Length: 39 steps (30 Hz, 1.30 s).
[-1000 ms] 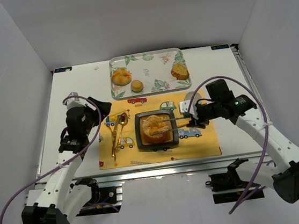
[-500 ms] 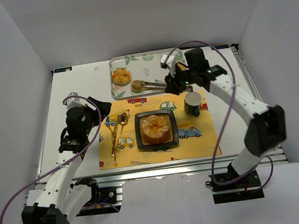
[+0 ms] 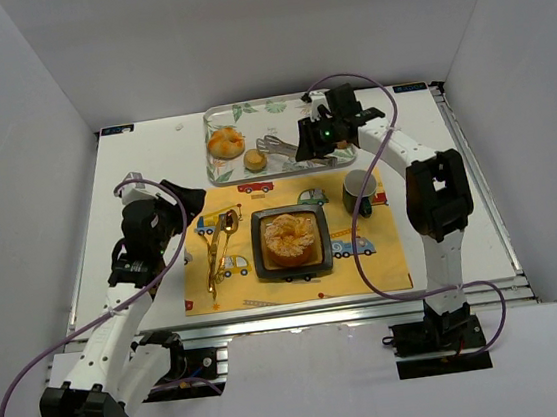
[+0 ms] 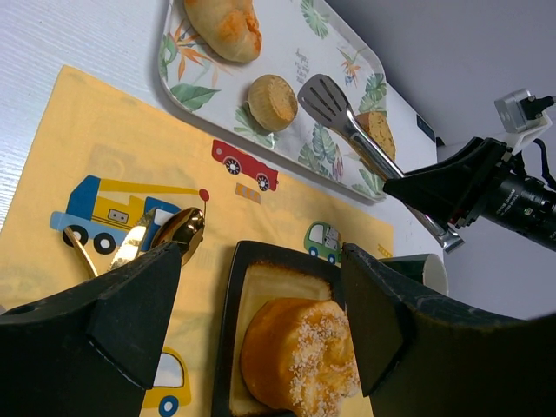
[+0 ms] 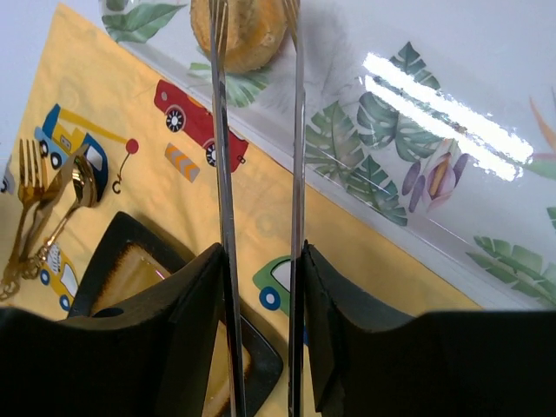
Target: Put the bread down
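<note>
A sugared round bread (image 3: 290, 235) sits on the black square plate (image 3: 259, 247) on the yellow placemat; it also shows in the left wrist view (image 4: 300, 356). My right gripper (image 3: 315, 144) is shut on metal tongs (image 3: 280, 149) over the leaf-print tray (image 3: 272, 110). The tong tips lie beside a small bun (image 3: 255, 158), apart from it. In the right wrist view the two tong arms (image 5: 220, 174) run between my fingers (image 5: 174, 330) toward that bun (image 5: 248, 30). My left gripper (image 3: 166, 221) is open and empty, left of the plate.
A larger bun (image 3: 225, 142) lies at the tray's left. Another bread (image 4: 375, 130) shows behind the tongs in the left wrist view. A dark mug (image 3: 359, 191) stands right of the plate. Gold cutlery (image 3: 217, 246) lies on the placemat's left.
My right arm has swung with the tongs from over the plate back to the tray, leaving the bread on the plate. The left arm has not moved.
</note>
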### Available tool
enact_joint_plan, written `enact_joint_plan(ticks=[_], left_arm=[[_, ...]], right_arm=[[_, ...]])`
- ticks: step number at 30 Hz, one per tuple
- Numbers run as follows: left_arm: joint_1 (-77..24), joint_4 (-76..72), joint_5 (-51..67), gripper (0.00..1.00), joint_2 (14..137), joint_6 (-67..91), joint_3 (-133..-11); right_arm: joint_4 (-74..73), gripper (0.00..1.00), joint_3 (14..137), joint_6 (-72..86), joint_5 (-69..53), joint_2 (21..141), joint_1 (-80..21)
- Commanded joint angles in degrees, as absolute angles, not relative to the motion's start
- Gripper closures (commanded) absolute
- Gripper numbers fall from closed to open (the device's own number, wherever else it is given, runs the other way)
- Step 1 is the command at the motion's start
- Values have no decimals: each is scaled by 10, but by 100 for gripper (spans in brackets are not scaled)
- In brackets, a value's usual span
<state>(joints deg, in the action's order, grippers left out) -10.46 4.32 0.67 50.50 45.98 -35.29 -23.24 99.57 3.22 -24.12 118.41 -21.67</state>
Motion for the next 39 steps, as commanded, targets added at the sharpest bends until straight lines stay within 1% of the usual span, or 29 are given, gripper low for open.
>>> enact_joint_plan(ticks=[1, 6, 10, 16, 24, 30, 39], left_arm=[[-104, 50, -11, 17, 495, 461, -357], [-104, 54, -11, 17, 505, 461, -365], [-105, 54, -12, 17, 518, 460, -374], [-104, 60, -11, 17, 531, 455, -389], [-104, 59, -11, 17, 530, 456, -389], [-104, 62, -11, 17, 528, 455, -388], [-104, 65, -18, 17, 518, 459, -384]], right_arm=[[-193, 54, 1024, 108, -251, 1183, -211], [-185, 50, 1007, 159, -257, 1191, -208], [-173, 48, 984, 191, -284, 1194, -206], [-169, 47, 974, 207, -286, 1203, -205], [-169, 47, 955, 214, -289, 1201, -202], [-150, 47, 918, 251, -332, 1199, -205], [-117, 49, 908, 311, -378, 1207, -208]])
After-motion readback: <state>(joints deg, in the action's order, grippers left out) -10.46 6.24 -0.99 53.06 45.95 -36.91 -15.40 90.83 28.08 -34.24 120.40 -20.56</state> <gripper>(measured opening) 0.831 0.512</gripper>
